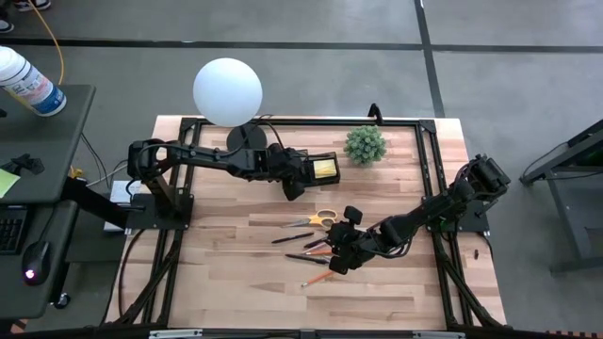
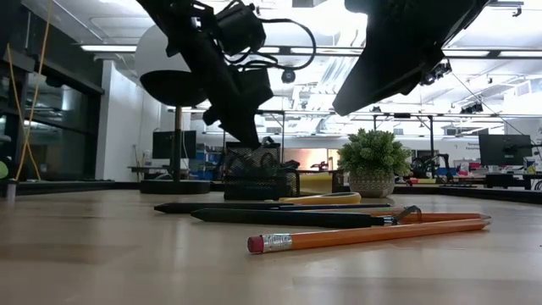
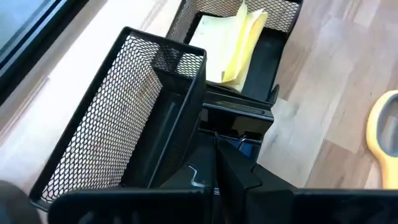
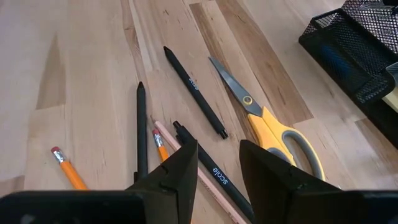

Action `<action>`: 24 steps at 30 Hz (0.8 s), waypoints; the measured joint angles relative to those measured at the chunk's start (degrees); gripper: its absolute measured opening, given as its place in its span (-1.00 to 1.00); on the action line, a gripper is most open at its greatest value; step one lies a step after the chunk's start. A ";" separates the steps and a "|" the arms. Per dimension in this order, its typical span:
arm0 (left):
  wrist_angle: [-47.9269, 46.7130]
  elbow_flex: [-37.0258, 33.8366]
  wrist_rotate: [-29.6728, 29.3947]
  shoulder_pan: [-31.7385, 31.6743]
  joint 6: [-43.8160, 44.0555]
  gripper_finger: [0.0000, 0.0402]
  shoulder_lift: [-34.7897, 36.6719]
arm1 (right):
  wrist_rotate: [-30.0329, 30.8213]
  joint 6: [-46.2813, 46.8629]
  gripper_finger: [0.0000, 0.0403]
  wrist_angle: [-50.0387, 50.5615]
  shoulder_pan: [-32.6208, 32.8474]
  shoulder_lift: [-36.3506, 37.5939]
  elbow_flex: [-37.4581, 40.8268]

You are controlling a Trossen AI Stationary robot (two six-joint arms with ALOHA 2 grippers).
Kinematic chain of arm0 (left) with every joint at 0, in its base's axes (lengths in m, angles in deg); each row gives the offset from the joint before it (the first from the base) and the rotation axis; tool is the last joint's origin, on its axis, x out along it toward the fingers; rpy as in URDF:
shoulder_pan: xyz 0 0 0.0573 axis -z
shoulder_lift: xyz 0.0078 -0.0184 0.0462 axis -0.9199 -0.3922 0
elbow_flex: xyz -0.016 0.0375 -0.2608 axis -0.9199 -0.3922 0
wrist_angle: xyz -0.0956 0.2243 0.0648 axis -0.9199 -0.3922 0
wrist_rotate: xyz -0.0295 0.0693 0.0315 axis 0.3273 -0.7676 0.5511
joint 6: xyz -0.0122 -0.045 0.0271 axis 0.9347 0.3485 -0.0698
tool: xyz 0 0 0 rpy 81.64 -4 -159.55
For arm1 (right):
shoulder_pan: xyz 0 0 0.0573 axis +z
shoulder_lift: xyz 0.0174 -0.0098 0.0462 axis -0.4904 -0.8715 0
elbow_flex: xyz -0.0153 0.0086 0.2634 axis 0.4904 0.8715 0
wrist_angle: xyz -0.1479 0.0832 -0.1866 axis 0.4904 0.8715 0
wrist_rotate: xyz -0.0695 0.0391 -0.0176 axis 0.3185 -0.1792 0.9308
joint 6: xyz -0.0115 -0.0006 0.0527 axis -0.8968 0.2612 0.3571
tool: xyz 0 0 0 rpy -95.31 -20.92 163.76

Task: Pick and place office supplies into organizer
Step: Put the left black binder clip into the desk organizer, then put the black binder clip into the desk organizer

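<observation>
The right gripper [image 1: 341,247] hangs over the loose cluster of pens and pencils on the pale wood table [image 1: 226,282], its two dark fingers parted with nothing between them. From that arm's wrist view, a black pen with white lettering [image 4: 208,167] runs out from directly beneath the gap, its long axis pointing forward and away from the fingers rather than across them. To my eye that is what the coming move depends on: the jaws will likely need to straddle the barrel crosswise. This arm is plainly the nearer one to the pile.

Beside that pen lie another slim black pen [image 4: 194,93], a matt black stick [image 4: 142,130], an orange pencil with a red eraser tip [image 4: 67,168] and a pale pencil [image 4: 168,140], all thin, smooth and roughly parallel. Just past them rest the yellow-handled scissors [image 4: 267,127], steel blades closed.

Farther off, the left gripper [image 1: 294,184] is clenched shut and empty, right at the black wire-mesh organizer [image 3: 124,118]. The yellow sticky-note pad [image 3: 230,43] already sits in one compartment, its sheets curling.
</observation>
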 joint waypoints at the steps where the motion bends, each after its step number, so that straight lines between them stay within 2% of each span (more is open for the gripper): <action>1: 0.08 0.01 0.01 0.00 0.00 -1.00 -0.32 | 0.00 0.01 -0.41 0.00 0.00 0.00 0.00; 6: -1.71 0.07 0.97 0.00 0.00 -0.95 -2.03 | 0.02 0.00 -0.41 -0.27 0.00 0.00 0.00; 13: -3.39 -0.02 3.14 0.02 1.07 -0.76 -4.17 | -0.02 0.00 -0.41 -0.89 0.00 0.00 0.00; 19: -3.00 -0.02 3.23 0.02 2.12 -0.61 -4.30 | -0.03 -0.04 -0.41 -0.83 0.02 0.00 0.00; 24: -3.04 -0.02 4.60 0.00 2.15 -0.57 -2.87 | -0.04 -0.15 -0.41 -0.81 0.02 0.00 0.00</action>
